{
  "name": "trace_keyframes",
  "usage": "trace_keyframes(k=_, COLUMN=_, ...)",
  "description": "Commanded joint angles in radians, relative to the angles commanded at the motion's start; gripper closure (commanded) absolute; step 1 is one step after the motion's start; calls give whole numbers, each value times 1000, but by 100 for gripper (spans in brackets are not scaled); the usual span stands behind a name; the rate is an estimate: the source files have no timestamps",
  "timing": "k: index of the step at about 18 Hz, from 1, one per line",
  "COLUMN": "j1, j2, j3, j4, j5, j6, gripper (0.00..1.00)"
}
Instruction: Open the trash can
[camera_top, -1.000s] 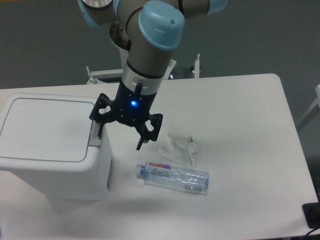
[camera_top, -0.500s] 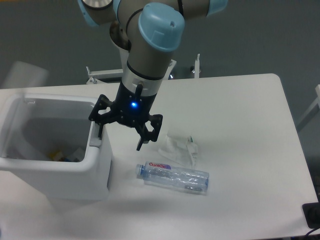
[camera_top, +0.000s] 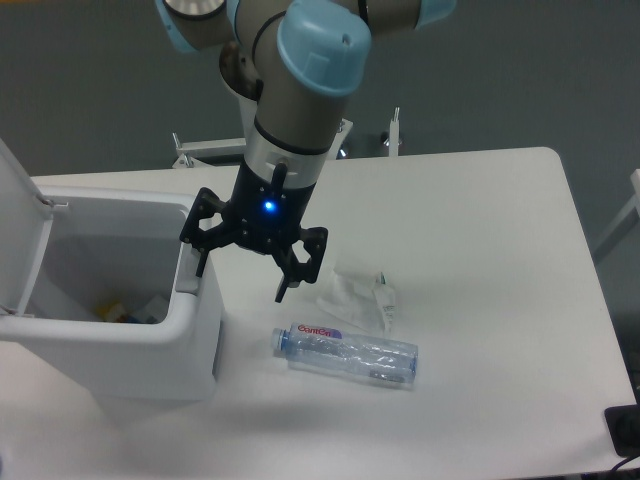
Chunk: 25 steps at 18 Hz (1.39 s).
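The trash can is a large white boxy bin at the left of the table. Its lid stands swung up at the far left edge, and the inside shows a few bits of rubbish at the bottom. My gripper hangs over the can's right rim with its black fingers spread open and empty. The left fingertip rests at the grey push-button on the rim. The right fingertip hangs above the table.
A crumpled clear plastic bottle lies on the table right of the can. A crumpled white wrapper lies just behind it. The table's right edge is far from the arm. A black object sits at the bottom right corner.
The lid was shut one second ago. It has swung up and back to the left, and the can now stands open. My gripper has barely moved.
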Motion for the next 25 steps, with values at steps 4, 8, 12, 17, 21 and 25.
trace_keyframes(k=4, j1=84, j2=-38, j3=-1, j4=69, j5=5, j6=92, gripper=0)
trace_keyframes(k=8, j1=192, j2=-112, j3=-9, j4=71, j5=104, j6=343, gripper=0)
trace_keyframes(k=12, j1=256, j2=-175, j3=-8, j4=71, j5=184, j6=494, gripper=0)
trace_keyframes(k=17, j1=308, j2=-235, j3=-12, j4=51, j5=363, j6=717, gripper=0)
trace_keyframes(k=21, j1=316, j2=-262, j3=-15, j4=52, j5=440, j6=788, gripper=0)
trace_keyframes(k=25, j1=316, j2=-264, j3=-23, j4=57, j5=453, j6=790, gripper=0)
